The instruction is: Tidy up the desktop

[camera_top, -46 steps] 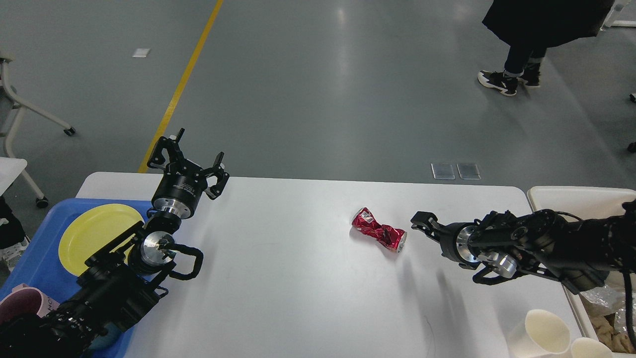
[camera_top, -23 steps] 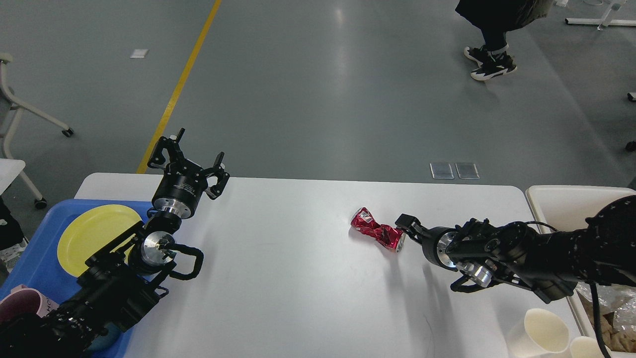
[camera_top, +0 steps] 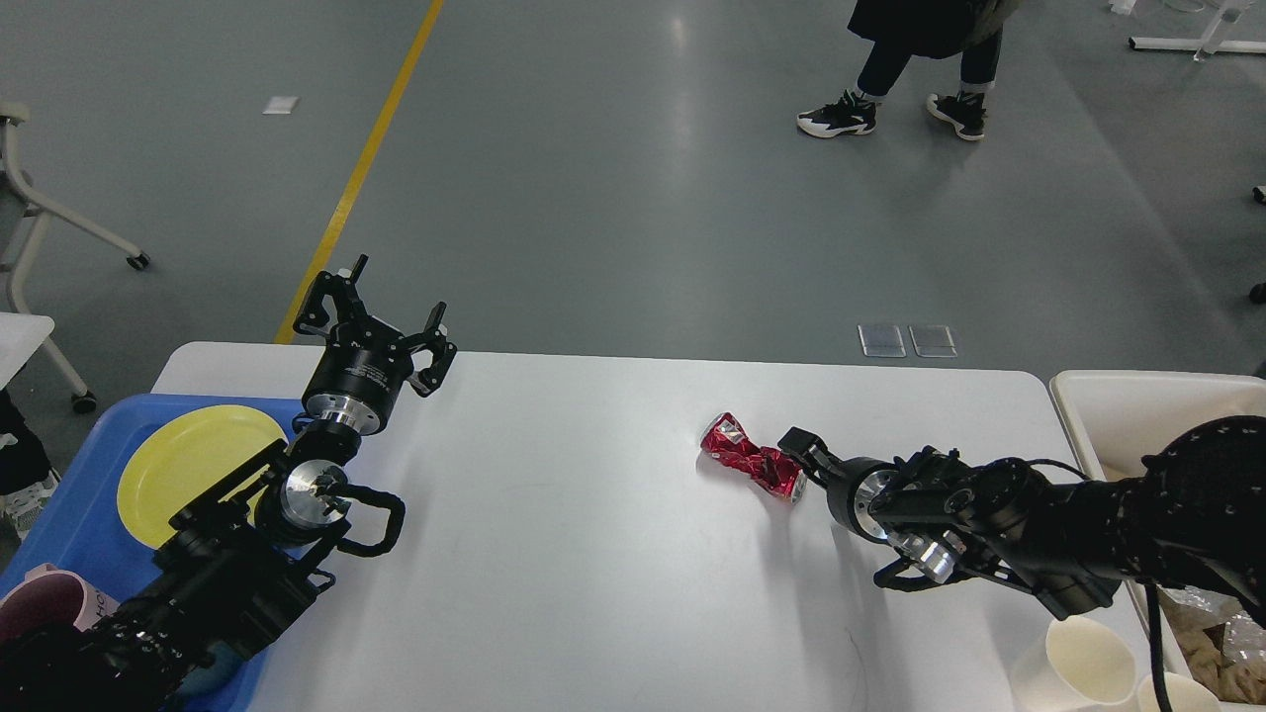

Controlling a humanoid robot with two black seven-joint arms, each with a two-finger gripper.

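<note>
Desk (camera_top: 593, 554) fills the lower half of the head view, a broad white top with little left loose on it. Near its middle right lies a crushed red can (camera_top: 754, 459), on its side, apparently the one stray piece of rubbish out in the open.

The right claw (camera_top: 799, 450) reaches in low from the right and sits at the can's near end, touching or all but touching it; its fingers are seen dark and end-on, so whether they are spread or pinching cannot be told. The low, downward-slanting reach suits a thing lying flat.

The left claw (camera_top: 374, 314) is raised over the desk's far left corner with its fingers spread and nothing between them, probably parked out of the way.

At the left edge a blue tray (camera_top: 79, 534) holds a yellow plate (camera_top: 188, 465) and a pink cup (camera_top: 45, 603), seemingly the spot for dishes. At the right edge stands a cream bin (camera_top: 1137, 405) with crumpled waste inside, a likely home for the can. Two paper cups (camera_top: 1088, 663) stand at the desk's near right corner.
</note>
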